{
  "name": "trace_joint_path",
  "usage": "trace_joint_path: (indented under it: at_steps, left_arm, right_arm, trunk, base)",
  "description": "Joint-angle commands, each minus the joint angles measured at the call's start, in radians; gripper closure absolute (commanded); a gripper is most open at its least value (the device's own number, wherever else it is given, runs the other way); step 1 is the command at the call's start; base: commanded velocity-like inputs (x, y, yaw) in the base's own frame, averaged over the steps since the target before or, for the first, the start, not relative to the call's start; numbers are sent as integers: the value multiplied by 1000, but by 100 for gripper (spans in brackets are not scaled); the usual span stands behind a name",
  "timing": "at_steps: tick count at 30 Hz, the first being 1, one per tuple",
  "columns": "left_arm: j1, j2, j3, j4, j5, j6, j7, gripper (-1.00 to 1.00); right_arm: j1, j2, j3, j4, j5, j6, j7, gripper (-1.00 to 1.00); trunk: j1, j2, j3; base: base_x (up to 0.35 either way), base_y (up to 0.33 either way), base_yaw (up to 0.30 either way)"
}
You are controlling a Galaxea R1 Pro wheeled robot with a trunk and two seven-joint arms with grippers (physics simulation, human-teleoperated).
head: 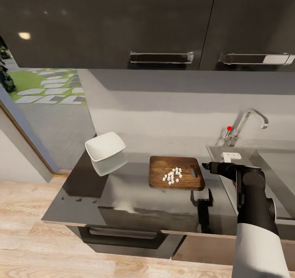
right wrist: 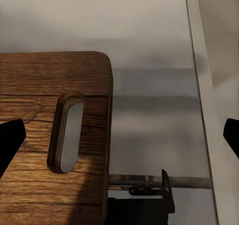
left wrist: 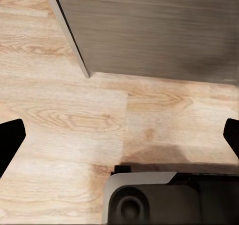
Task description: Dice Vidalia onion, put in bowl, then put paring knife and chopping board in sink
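The chopping board point(head: 157, 176) lies on the countertop point(head: 82, 196), with small white diced onion pieces point(head: 173, 175) piled near its middle. Its handle-hole end point(right wrist: 64, 135) is nearest my right gripper point(head: 204, 166), which hovers open just above that end; its dark fingertips point(right wrist: 10, 140) sit wide apart with nothing between them. A white bowl point(head: 105, 146) stands to the left of the board. The sink point(head: 270, 167) and faucet point(head: 246, 124) are at the right. The paring knife is out of view. My left gripper point(left wrist: 119, 135) hangs open over the wood floor.
Upper cabinets with bar handles point(head: 162, 57) hang over the counter. A small white object point(head: 231, 156) rests on the sink's drainboard. A dark drawer front point(head: 127, 237) sits under the countertop edge. An opening to a garden point(head: 41, 85) is at the left.
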Motion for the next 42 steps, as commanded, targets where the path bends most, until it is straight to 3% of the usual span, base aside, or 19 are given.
trace_joint_path:
  at_steps: [1,42]
  left_arm:
    - [0,1,-7,2,9,-2,5,-100]
    - [0,-8,-11,36,9,-2,3,-100]
  right_arm:
    - [-1,1,-3,-1,10,2,10,-100]
    - [-1,1,-3,-1,10,2,10,-100]
  trunk:
    - [1,-2,-2]
    - [1,-2,-62]
  base:
    - [18,7,0]
    - [33,8,0]
